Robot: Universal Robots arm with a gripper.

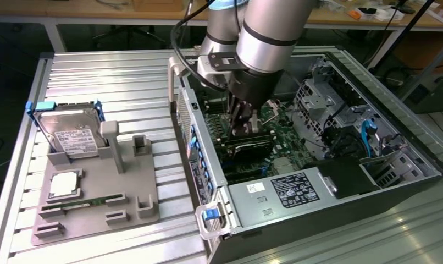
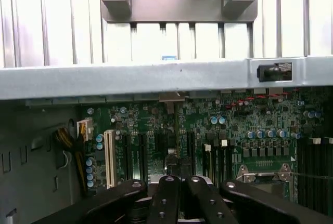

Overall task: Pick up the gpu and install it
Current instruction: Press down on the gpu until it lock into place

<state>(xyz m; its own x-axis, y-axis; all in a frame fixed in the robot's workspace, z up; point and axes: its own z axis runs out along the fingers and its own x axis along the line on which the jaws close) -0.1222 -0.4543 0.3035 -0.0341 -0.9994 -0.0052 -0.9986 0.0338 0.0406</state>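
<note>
While shut tight together with no gap between them, reaching down from the arm (image 1: 269,33) into the open computer case (image 1: 339,212). Meeting the top edge of the gpu (image 1: 248,148) with the tips of the jaws; cannot tell whether pinching that edge or merely touching it.

Standing on edge over the green motherboard (image 1: 282,133), black shroud facing the exterior view's bottom, near the middle of the case. Looks level along the board; hard to say whether fully seated in a slot.

From the wrist: looking across the motherboard (image 2: 260,125) toward the case wall (image 2: 156,78), with a white expansion slot (image 2: 109,156) and a bundle of yellow and black wires (image 2: 70,141) off to one side.

Further out inside the case: power supply with a white-and-black label (image 1: 291,190) toward the exterior view's bottom, blue cable (image 1: 366,135) and drive cage toward the exterior view's right.

Outside the case, on the exterior view's left: grey parts holder (image 1: 97,214) lying on the slatted metal surface (image 1: 104,77). Holding a silver hard drive in a blue frame (image 1: 69,132) upright at its far end, and a slim green memory stick (image 1: 82,202) standing on edge nearer the exterior view's bottom. Well apart from the jaws, both of them.
</note>
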